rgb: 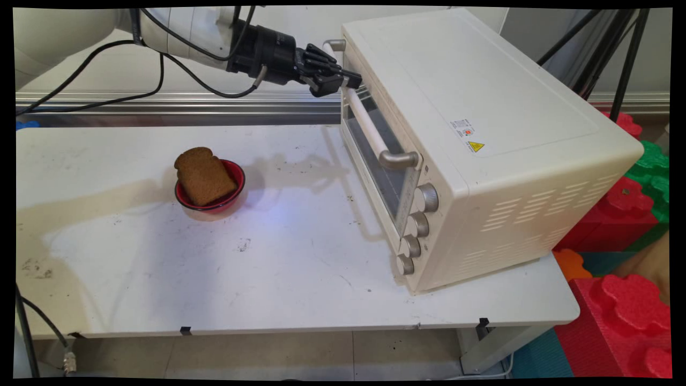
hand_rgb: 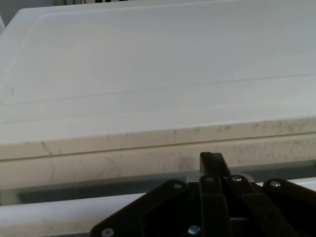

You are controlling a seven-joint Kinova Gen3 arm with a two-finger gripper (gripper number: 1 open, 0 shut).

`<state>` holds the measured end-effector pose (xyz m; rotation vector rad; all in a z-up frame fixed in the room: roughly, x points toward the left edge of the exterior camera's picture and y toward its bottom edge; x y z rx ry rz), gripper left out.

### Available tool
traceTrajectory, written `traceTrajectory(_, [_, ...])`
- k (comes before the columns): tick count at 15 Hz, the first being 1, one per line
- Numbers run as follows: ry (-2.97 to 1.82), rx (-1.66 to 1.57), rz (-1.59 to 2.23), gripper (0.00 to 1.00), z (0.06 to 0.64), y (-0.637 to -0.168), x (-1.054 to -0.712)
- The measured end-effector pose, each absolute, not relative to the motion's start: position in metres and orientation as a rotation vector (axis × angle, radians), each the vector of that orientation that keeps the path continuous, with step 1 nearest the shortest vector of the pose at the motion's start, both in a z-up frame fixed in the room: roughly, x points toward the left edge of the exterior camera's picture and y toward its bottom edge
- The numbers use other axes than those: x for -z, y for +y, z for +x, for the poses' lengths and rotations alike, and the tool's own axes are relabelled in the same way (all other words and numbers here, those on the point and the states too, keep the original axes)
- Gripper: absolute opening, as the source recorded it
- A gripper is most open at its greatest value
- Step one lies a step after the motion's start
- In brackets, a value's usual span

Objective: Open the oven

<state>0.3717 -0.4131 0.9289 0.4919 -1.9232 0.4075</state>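
Toaster oven point(rgb: 482, 134) sits at the worktop point(rgb: 214, 268) right edge, door shut. Gripper point(rgb: 343, 80) is at the far end of the door handle point(rgb: 370, 126), just under the top edge; fingers look closed, with nothing gripped that shows. Red bowl point(rgb: 233, 187), left of centre, holds a brown bread slice point(rgb: 203, 174) leaning over its rim.

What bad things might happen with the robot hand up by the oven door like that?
The gripper is at the far end of the oven's handle, not its middle, so a pull there might slip off or tug the door unevenly. The toaster oven sits near the table's right edge, so a hard tug might shift it. The bread only leans in the red bowl and sticks out, so a shake might tip it out.
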Motion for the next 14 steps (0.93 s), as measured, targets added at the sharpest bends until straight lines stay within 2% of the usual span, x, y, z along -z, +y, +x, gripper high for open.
traceTrajectory(14, [-1.969,-0.414,0.478,0.0,0.384,-0.414,-0.918])
